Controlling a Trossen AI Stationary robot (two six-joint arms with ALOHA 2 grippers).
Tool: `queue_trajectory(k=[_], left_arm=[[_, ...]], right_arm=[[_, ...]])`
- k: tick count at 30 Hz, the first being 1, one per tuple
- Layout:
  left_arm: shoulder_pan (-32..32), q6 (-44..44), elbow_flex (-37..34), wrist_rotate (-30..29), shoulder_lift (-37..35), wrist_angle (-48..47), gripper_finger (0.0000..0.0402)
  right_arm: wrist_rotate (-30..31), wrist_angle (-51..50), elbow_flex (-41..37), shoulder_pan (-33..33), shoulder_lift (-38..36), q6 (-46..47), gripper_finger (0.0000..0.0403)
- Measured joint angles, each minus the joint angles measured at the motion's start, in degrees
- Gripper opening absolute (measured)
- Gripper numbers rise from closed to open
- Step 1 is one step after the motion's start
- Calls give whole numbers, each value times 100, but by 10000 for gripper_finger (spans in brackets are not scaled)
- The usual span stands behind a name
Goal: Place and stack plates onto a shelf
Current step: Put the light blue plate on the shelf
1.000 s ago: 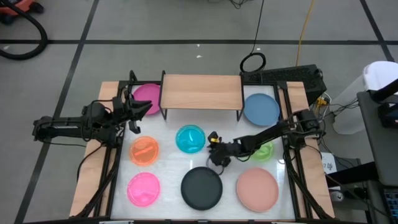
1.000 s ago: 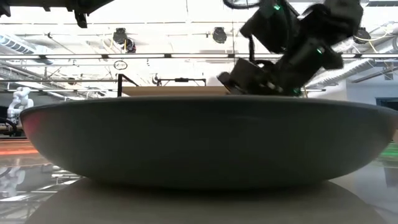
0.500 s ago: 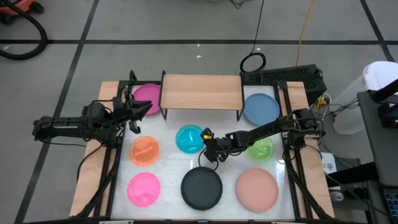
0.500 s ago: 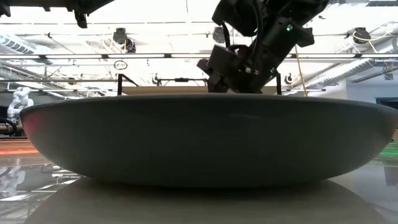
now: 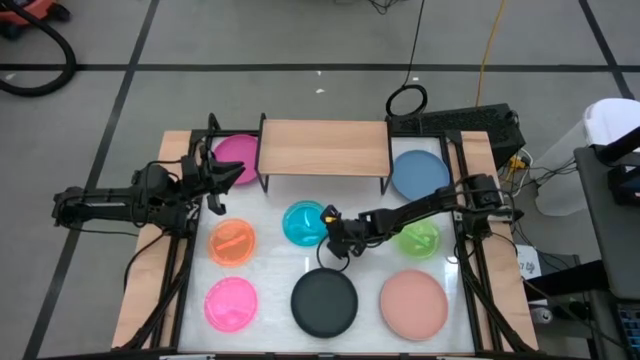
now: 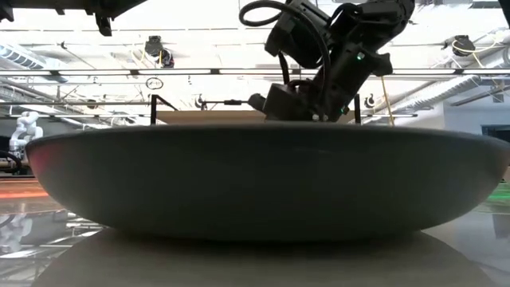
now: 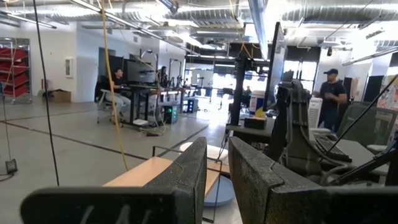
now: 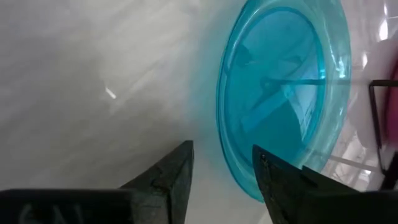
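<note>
The small cyan plate (image 5: 303, 222) (image 8: 280, 81) lies flat on the white table in front of the shelf (image 5: 325, 148). My right gripper (image 5: 330, 226) (image 8: 221, 160) (image 6: 291, 105) is low at that plate's right rim and open. In the right wrist view the rim's edge (image 8: 227, 146) shows between the two fingers, and I cannot tell whether they touch it. My left gripper (image 5: 216, 178) (image 7: 217, 162) waits raised beside the magenta plate (image 5: 236, 155), its fingers a narrow gap apart. The black plate (image 5: 324, 302) (image 6: 255, 183) lies at the table's near edge.
The blue plate (image 5: 420, 173) lies right of the shelf and the green plate (image 5: 421, 240) under my right arm. The orange plate (image 5: 232, 242), pink plate (image 5: 231, 302) and salmon plate (image 5: 413, 303) lie flat nearby. The shelf top holds nothing. People stand in the room beyond.
My right gripper has moved toward the table's left and slightly toward its far edge, from beside the black plate's far rim to the cyan plate's right rim, and has come lower. No plate has moved.
</note>
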Motion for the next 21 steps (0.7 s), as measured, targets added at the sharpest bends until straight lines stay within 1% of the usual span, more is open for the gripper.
queue_trajectory(k=[3, 12, 21], left_arm=[[0, 0, -1, 0, 0, 2, 72], [0, 0, -2, -2, 0, 2, 72], [2, 0, 0, -2, 0, 2, 72]], right_arm=[[61, 17, 4, 1, 32, -4, 136], [58, 37, -3, -31, 53, -140, 60], [88, 94, -14, -46, 66, -151, 5]])
